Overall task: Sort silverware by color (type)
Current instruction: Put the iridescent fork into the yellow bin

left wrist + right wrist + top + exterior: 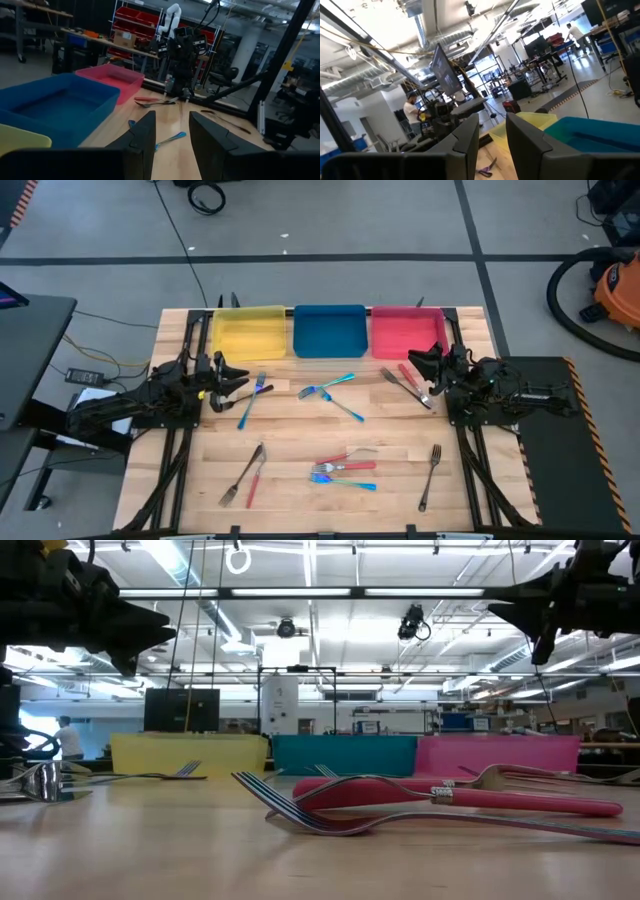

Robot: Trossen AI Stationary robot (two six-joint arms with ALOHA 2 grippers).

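Beside the blue tray (328, 330) | silverware (343, 470) all lies loose on the desk (300, 440), none in any tray | left tool (232, 375) and right tool (418, 360): fingers apart, empty | you have every piece left to sort.

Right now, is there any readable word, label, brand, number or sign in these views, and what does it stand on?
None can be read.
Yellow tray, blue tray, red tray: no visible markings.
Silverware: no visible stamp or brand.
Room beyond the table in the low and wrist views: shelves, bins and screens show, but any lettering is too small or blurred to read.
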